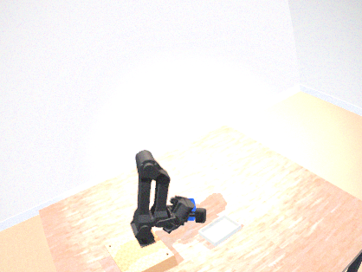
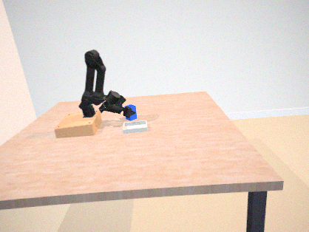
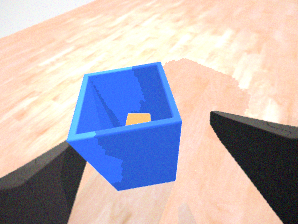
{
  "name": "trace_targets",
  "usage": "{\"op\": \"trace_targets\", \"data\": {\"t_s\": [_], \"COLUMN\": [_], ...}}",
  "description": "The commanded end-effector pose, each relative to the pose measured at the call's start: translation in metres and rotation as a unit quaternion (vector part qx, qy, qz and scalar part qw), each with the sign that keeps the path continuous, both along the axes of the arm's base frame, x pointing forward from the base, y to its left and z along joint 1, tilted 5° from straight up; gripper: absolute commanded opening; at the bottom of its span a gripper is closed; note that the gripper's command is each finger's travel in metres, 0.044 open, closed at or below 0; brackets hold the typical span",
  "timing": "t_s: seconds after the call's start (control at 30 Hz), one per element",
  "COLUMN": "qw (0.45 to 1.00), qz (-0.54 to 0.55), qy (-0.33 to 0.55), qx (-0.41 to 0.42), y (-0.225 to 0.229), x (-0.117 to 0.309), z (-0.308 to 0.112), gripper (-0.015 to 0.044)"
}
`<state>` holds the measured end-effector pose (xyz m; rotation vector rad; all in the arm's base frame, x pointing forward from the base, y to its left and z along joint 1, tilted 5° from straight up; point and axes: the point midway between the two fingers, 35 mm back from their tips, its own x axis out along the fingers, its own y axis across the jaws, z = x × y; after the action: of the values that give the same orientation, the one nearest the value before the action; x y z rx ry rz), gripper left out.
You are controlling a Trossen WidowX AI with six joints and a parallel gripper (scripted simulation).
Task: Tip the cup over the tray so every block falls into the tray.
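cup (image 1: pixel 193 218) (image 2: pixel 134 115) (image 3: pixel 145 160), upright beside the tray (image 1: pixel 208 239) (image 2: pixel 135 130), lies ahead between the widely spread, empty fingers (image 1: pixel 196 210) (image 2: pixel 130 111), nearer the left one in the wrist view, so centring should precede closing.

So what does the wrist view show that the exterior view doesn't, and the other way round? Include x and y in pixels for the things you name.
Only the wrist view: the cup's open top with an orange block (image 3: pixel 138 118) inside.
Only the exterior view: the tray (image 2: pixel 135 130), the wooden base (image 2: pixel 75 131) and a table leg (image 2: pixel 256 210).
Both: the blue cup (image 2: pixel 132 115) (image 3: pixel 147 160), the gripper (image 2: pixel 130 111) (image 3: pixel 150 126) and the table (image 2: pixel 166 159) (image 3: pixel 240 45).
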<state>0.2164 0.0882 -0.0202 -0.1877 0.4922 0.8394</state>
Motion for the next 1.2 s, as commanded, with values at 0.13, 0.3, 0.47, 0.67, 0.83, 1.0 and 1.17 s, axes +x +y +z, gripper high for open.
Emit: {"op": "trace_targets", "data": {"t_s": [0.13, 0.3, 0.47, 0.67, 0.83, 1.0, 1.17], "qw": [1.000, 1.000, 1.000, 1.000, 1.000, 1.000, 1.000], "qz": [-0.004, -0.004, -0.004, -0.005, -0.004, -0.004, -0.004], "qy": [-0.011, -0.017, -0.020, -0.022, -0.022, -0.022, -0.022], "qx": [-0.004, -0.006, -0.007, -0.007, -0.007, -0.007, -0.007], "y": [0.008, 0.013, 0.018, 0.024, 0.025, 0.025, 0.025], "x": [0.006, 0.010, 0.014, 0.018, 0.020, 0.020, 0.020], "z": [-0.005, -0.009, -0.012, -0.016, -0.017, -0.017, -0.017], "gripper": [0.0440, 0.0440, 0.0440, 0.0440, 0.0387, 0.0354, 0.0345]}}
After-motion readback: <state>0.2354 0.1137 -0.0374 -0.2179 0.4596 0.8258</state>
